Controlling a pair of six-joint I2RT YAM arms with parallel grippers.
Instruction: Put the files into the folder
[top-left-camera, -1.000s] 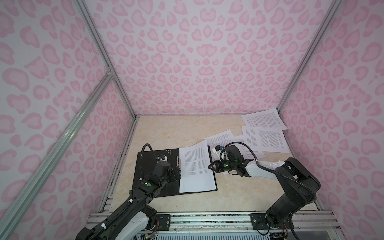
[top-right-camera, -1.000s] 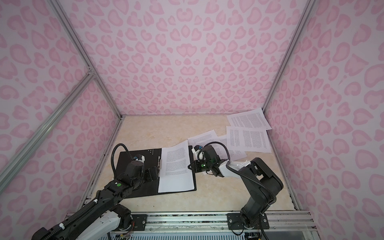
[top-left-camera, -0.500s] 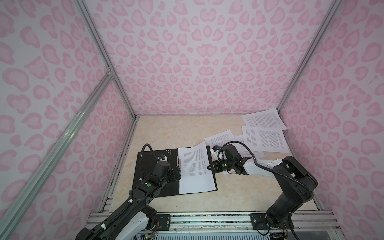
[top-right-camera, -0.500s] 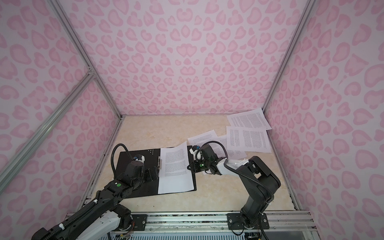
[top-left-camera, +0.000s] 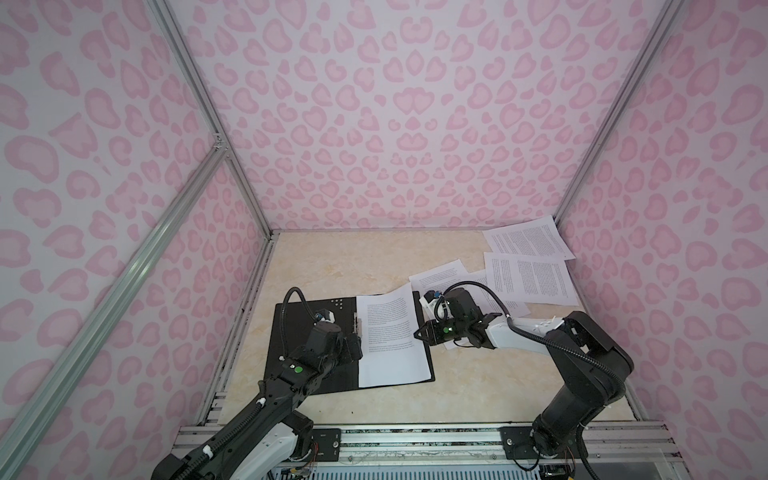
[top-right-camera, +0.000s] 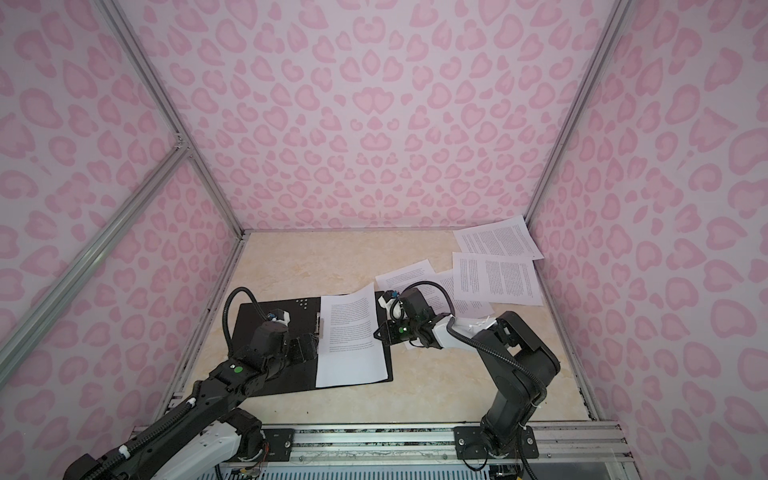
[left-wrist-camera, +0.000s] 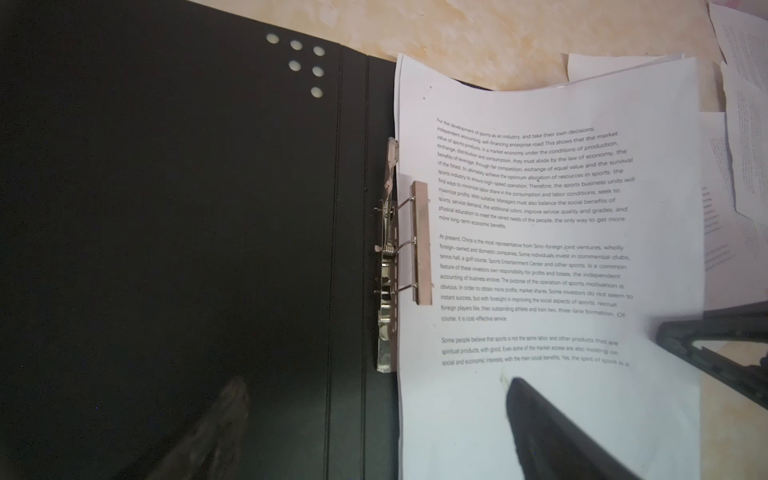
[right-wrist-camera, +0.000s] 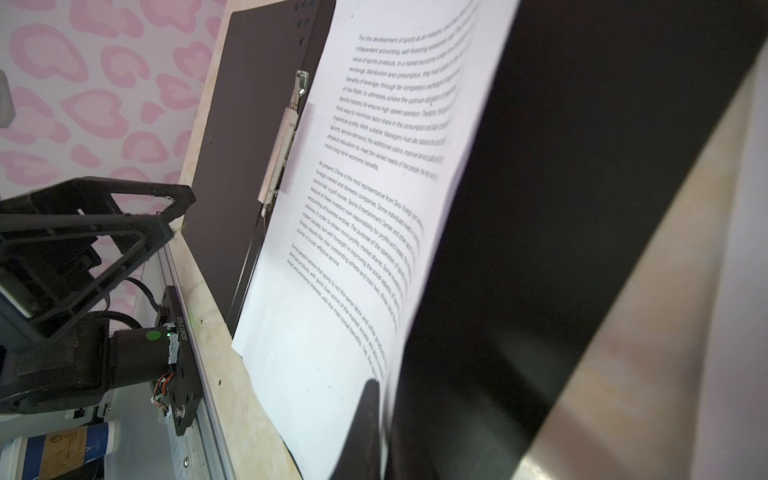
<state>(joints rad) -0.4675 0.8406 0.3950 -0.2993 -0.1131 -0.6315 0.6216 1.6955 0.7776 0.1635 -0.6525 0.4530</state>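
The folder (top-left-camera: 291, 328) (top-right-camera: 249, 328) lies open at the table's front left, black inside up. One of the files, a printed sheet (top-left-camera: 390, 332) (top-right-camera: 351, 332) (left-wrist-camera: 540, 232), lies on its right half under the metal clip (left-wrist-camera: 419, 245). My right gripper (top-left-camera: 417, 332) (top-right-camera: 377, 331) (right-wrist-camera: 384, 386) is shut on that sheet's right edge, which is lifted a little. My left gripper (top-left-camera: 353, 349) (top-right-camera: 305, 347) (left-wrist-camera: 374, 436) hovers open over the folder's spine, holding nothing. More files (top-left-camera: 528, 280) (top-right-camera: 494, 278) lie loose behind my right arm.
Loose sheets overlap at the back right, one (top-left-camera: 525, 241) against the right wall and one (top-left-camera: 440, 274) just behind the folder. Pink patterned walls close in three sides. An aluminium rail (top-left-camera: 415, 436) runs along the front edge. A bottle (right-wrist-camera: 62, 449) stands below the table.
My right gripper has slid a little to the left with the sheet's edge, towards the folder. The left arm has stayed where it was.
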